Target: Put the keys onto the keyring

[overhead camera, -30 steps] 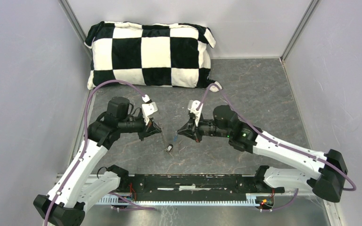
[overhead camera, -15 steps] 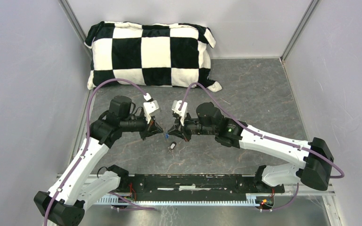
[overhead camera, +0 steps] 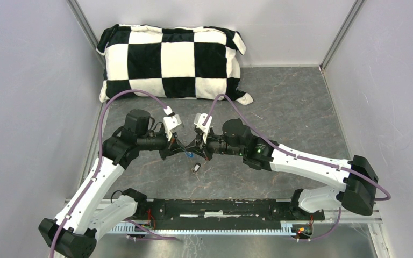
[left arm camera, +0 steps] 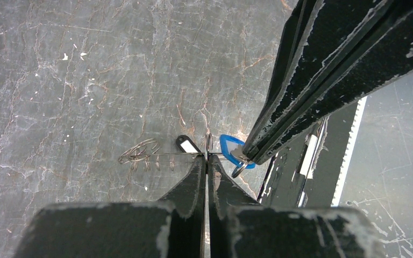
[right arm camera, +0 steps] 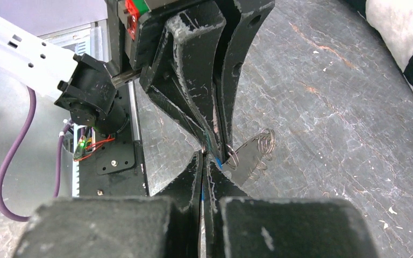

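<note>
Right now your two grippers meet tip to tip above the table [left arm camera: 59, 107], a little ahead of the bases. Your left gripper [left arm camera: 207, 162] has its jaws pinched together on the keyring [left arm camera: 161, 155]. In the left wrist view the wire shows edge-on, running level and sideways out from the tips, on the side away from the other arm. Your right gripper [right arm camera: 204, 164] is clamped just as tight on the blue key [left arm camera: 227, 146], with a sliver of blue showing between its tips. The key's small ring [left arm camera: 239, 170] hangs just under the head.

That key sits just beside the left tips, opposite the wire's long run, so close that I cannot tell whether it touches the wire. The right arm carries the key, so my guess is that you must bring the small ring onto the wire right at the pinch, across the wire's line rather than along it. The black key [overhead camera: 196, 168] lies on the table just below the meeting point, toward the bases, held by neither arm.
</note>
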`<state>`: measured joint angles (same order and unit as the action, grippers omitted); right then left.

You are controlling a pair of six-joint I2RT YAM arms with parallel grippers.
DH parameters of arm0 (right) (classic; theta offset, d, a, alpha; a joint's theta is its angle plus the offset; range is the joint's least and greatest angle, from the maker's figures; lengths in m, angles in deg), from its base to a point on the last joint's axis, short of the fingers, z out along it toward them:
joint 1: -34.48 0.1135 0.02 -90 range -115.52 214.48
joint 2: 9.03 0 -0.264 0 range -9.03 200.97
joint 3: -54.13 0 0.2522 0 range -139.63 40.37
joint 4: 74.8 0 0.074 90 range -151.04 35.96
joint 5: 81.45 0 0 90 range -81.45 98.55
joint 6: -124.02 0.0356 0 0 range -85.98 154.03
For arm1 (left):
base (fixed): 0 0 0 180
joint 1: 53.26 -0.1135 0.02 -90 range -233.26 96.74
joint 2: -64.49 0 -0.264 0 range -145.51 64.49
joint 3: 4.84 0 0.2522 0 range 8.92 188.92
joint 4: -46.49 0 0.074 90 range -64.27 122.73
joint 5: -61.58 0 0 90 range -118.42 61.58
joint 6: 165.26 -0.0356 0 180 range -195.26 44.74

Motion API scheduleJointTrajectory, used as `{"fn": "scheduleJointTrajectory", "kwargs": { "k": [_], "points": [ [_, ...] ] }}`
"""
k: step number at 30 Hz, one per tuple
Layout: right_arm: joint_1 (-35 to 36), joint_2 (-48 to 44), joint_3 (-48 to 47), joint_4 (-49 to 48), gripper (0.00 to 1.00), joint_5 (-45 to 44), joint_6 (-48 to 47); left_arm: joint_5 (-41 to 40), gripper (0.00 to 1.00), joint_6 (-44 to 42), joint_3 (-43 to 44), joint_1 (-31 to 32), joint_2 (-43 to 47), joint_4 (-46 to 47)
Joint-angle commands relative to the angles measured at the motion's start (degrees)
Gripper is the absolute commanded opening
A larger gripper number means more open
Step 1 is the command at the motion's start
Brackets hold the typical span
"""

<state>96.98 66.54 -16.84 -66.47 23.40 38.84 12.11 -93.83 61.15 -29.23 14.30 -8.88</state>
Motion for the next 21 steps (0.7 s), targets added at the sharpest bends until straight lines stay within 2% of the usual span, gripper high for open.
{"fn": "scheduleJointTrajectory", "kwargs": {
  "k": [1,21],
  "points": [
    [0.7,0.2,-1.0,-4.0,0.0,-3.1,1.1,0.0,0.02,2.1,1.0,0.2,1.3,2.4],
    [0.7,-3.1,0.6,-0.3,0.0,-8.4,-1.6,-0.6,0.02,1.3,1.4,0.3,0.9,1.8]
  ]
}}
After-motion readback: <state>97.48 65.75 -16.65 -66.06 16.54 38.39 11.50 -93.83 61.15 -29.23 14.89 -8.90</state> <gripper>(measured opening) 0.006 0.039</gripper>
